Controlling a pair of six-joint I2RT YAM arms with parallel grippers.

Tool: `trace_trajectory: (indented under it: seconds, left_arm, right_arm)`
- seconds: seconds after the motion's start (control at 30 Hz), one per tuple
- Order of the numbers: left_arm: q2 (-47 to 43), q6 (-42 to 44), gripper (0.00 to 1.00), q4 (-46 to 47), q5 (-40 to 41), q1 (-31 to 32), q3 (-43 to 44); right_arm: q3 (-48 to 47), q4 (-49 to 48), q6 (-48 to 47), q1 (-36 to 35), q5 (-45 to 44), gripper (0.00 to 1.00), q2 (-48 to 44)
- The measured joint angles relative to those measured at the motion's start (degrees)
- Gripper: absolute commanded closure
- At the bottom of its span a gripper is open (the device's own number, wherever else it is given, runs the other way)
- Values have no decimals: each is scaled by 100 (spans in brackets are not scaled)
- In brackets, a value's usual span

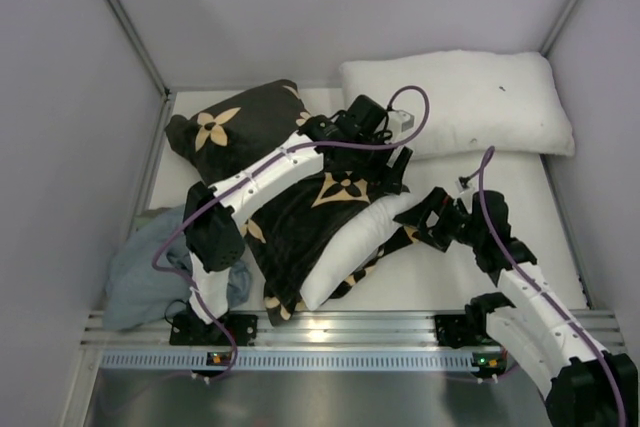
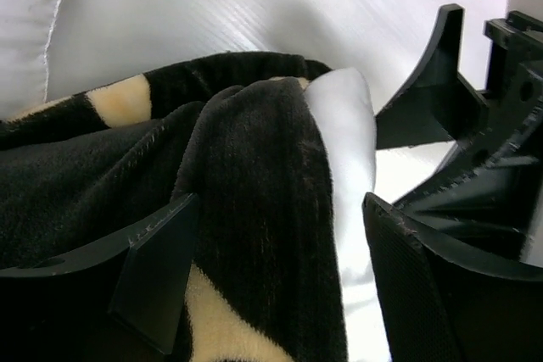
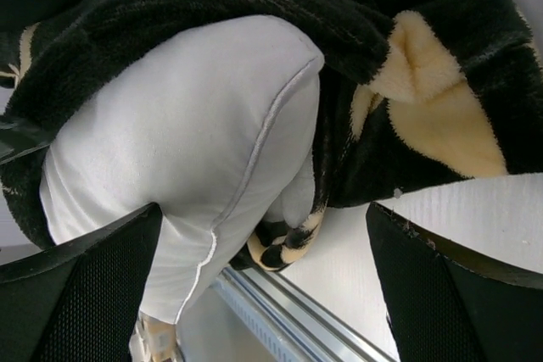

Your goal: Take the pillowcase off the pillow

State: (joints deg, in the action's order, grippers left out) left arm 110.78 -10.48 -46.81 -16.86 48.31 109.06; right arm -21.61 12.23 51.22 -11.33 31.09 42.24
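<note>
The black pillowcase (image 1: 245,127) with tan flowers lies crumpled at centre left, still around the far part of the pillow (image 1: 350,237). The pillow's white near end sticks out toward the rail. My left gripper (image 1: 395,169) is open at the pillowcase's right edge. In the left wrist view its jaws (image 2: 280,209) straddle a fold of pillowcase (image 2: 246,167) and a white pillow corner (image 2: 344,125). My right gripper (image 1: 420,215) is open beside the bare pillow end. In the right wrist view its jaws (image 3: 265,209) stand wide apart below the pillow (image 3: 170,142) and the pillowcase (image 3: 424,57).
A second plain white pillow (image 1: 470,97) with a dark speck lies at the back right. A blue-grey cloth (image 1: 145,267) is bunched at the near left. A metal rail (image 1: 330,332) runs along the near edge. Grey walls enclose the white table (image 1: 560,227).
</note>
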Motion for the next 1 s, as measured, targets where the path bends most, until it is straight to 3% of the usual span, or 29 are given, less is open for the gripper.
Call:
trace_trajectory:
  seconds: [0.03, 0.13, 0.17, 0.23, 0.27, 0.53, 0.67, 0.9, 0.93, 1.0]
  left_arm:
    - [24, 2, 24, -2, 83, 22, 0]
    - [131, 2, 49, -66, 345, 50, 0]
    - [170, 4, 65, -92, 428, 55, 0]
    - [262, -7, 82, -155, 643, 55, 2]
    - [310, -20, 100, -177, 798, 55, 2]
    - [372, -304, 100, -249, 1926, 57, 52]
    - [238, -402, 100, -221, 2065, 52, 52]
    - [-127, -485, 100, -177, 2020, 42, 52]
    - [-166, -485, 100, -173, 2009, 42, 52]
    - [-229, -487, 100, -168, 1956, 42, 52]
  right_arm:
    - [37, -122, 37, 0, 48, 1, 35]
    - [79, -398, 151, 2, 203, 1, 181]
    - [83, -468, 166, 2, 240, 0, 223]
    - [83, -629, 227, 2, 319, 1, 334]
    - [83, -713, 254, 2, 352, 0, 387]
    - [87, -1445, 570, 11, 640, 1, 590]
    - [87, -1941, 699, -20, 649, 0, 890]
    - [92, -3206, 1034, -275, 643, 1, 2223]
    - [90, -3375, 1080, -398, 608, 3, 2385]
    - [31, -3657, 1119, -708, 527, 18, 2667]
